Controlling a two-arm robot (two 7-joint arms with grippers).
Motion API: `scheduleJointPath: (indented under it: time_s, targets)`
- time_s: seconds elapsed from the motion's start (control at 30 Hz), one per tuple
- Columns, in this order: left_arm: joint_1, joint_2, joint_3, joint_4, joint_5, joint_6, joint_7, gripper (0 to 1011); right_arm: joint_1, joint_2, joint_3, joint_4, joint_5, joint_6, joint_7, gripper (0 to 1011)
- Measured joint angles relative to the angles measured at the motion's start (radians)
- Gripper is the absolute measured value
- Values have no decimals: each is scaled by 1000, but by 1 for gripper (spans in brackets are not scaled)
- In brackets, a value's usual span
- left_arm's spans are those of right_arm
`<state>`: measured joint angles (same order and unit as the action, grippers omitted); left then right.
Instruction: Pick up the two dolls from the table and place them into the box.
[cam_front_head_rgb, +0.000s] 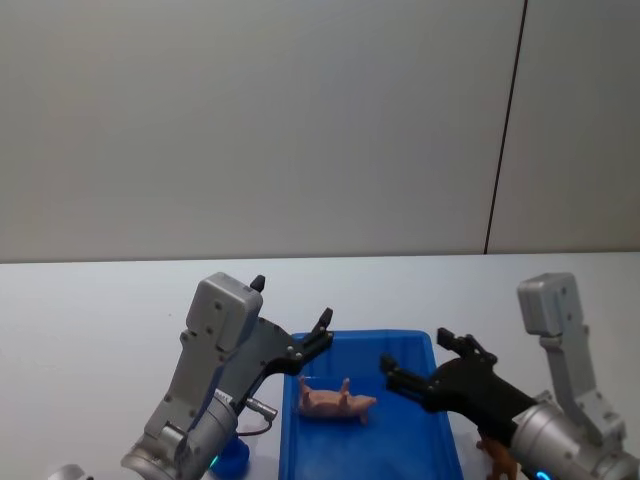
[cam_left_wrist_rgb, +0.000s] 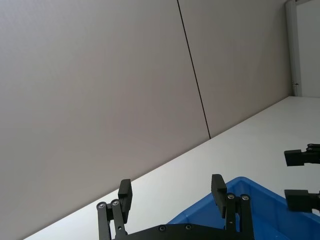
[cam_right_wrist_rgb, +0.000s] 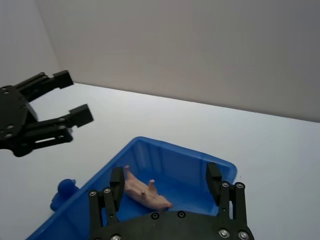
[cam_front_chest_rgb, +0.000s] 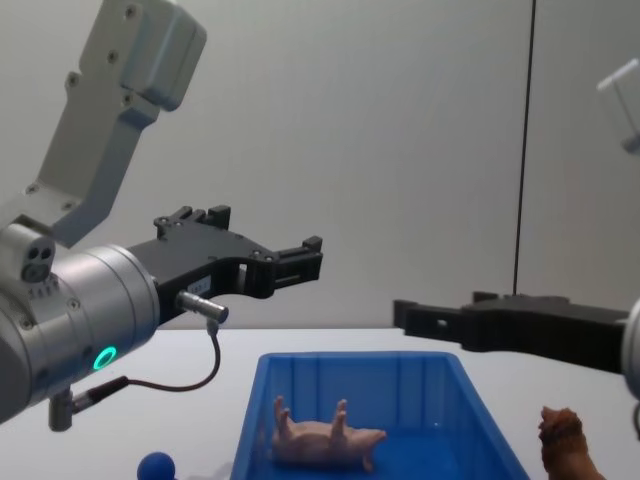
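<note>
The pale pink doll (cam_front_head_rgb: 335, 403) (cam_right_wrist_rgb: 145, 192) (cam_front_chest_rgb: 325, 440) lies on its back inside the blue box (cam_front_head_rgb: 405, 445) (cam_left_wrist_rgb: 260, 200) (cam_right_wrist_rgb: 170, 160) (cam_front_chest_rgb: 370, 380), legs up. The reddish-brown doll (cam_front_head_rgb: 497, 455) (cam_front_chest_rgb: 565, 445) stands on the white table (cam_front_head_rgb: 100, 300) just right of the box. My left gripper (cam_front_head_rgb: 290, 303) (cam_left_wrist_rgb: 171, 185) (cam_front_chest_rgb: 305, 262) (cam_right_wrist_rgb: 75, 97) hovers open and empty above the box's left rim. Over the box's right side, my right gripper (cam_front_head_rgb: 418, 352) (cam_right_wrist_rgb: 165, 172) (cam_front_chest_rgb: 405, 315) (cam_left_wrist_rgb: 297, 177) is open too, with nothing between its fingers.
A small blue ball-shaped object (cam_front_head_rgb: 232, 458) (cam_right_wrist_rgb: 62, 192) (cam_front_chest_rgb: 157, 466) sits on the table just left of the box. A grey wall with a dark vertical seam stands behind the table. White tabletop stretches far to the left, right and behind the box.
</note>
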<state>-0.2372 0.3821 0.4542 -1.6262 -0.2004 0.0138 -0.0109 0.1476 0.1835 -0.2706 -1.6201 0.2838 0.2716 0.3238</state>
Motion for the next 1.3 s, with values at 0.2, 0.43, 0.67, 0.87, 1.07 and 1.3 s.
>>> scheduleJointPath:
  time_s: [0.2, 0.43, 0.67, 0.87, 1.07, 1.3]
  targets:
    - [0, 0, 0, 0, 0, 0, 0, 1001, -23, 18, 13, -20, 11, 14, -52, 1001]
    - [0, 0, 0, 0, 0, 0, 0, 1001, -67, 47, 30, -60, 22, 33, -114, 1001]
    - [0, 0, 0, 0, 0, 0, 0, 1001, -117, 78, 46, -109, 34, 56, -174, 1001]
    - [0, 0, 0, 0, 0, 0, 0, 1001, -151, 97, 53, -137, 41, 77, -206, 1001]
    - [0, 0, 0, 0, 0, 0, 0, 1001, -178, 107, 56, -153, 45, 96, -229, 1001]
    - [0, 0, 0, 0, 0, 0, 0, 1001, -197, 109, 55, -159, 45, 113, -245, 1001]
